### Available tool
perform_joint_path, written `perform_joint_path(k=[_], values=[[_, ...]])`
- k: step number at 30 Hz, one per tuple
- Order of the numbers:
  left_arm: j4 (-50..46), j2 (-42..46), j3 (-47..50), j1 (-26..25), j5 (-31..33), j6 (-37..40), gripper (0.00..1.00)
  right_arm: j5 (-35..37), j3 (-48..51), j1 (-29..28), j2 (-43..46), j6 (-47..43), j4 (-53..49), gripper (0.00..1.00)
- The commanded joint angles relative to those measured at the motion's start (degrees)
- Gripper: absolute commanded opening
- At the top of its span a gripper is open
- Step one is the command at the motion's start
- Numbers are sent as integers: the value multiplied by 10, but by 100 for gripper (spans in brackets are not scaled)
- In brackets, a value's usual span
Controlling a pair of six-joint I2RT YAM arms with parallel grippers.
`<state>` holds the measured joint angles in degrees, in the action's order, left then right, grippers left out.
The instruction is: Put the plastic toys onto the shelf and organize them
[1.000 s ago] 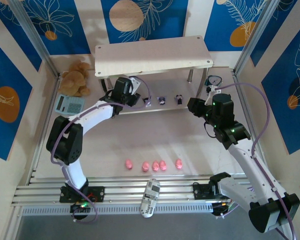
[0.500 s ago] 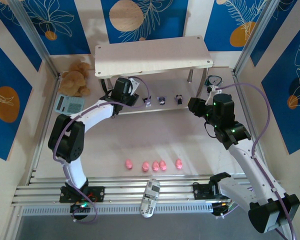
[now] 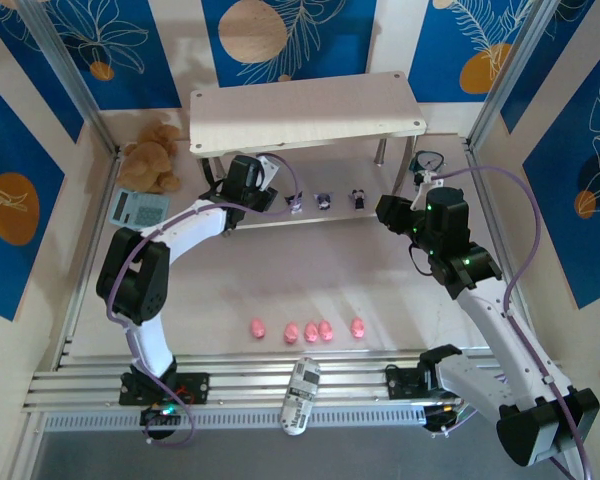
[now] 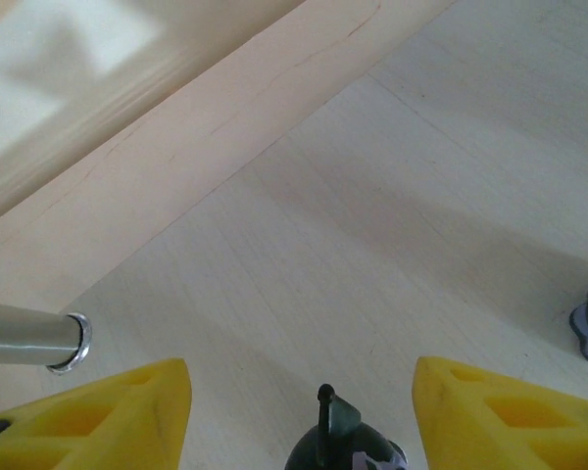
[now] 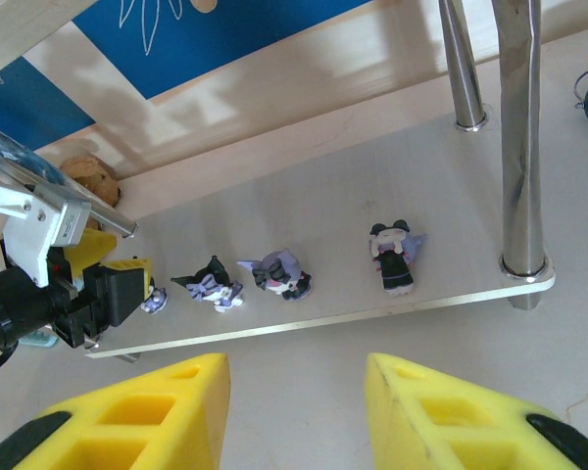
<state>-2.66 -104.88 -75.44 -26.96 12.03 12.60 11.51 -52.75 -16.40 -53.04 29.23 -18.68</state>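
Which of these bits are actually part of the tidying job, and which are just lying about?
Part of the job: pink pigs, purple figurines, shelf.
Just lying about: teddy bear, calculator, teal clock.

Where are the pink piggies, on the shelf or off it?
Off. The five pink pigs lie in a row on the table, apart from the shelf.
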Motion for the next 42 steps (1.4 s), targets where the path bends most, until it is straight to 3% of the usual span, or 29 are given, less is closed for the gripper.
perform_joint_path(k=[1,23,42], values=[[-15,-4,-9,9,-22,13,61,-8,-1,3,7,6,11,42],[-37,-3,-6,18,-67,25,52,-9,-2,4,10,10,9,42],[-43,-8,-1,30,-66,31,51,-9,2,4,10,14,9,42]])
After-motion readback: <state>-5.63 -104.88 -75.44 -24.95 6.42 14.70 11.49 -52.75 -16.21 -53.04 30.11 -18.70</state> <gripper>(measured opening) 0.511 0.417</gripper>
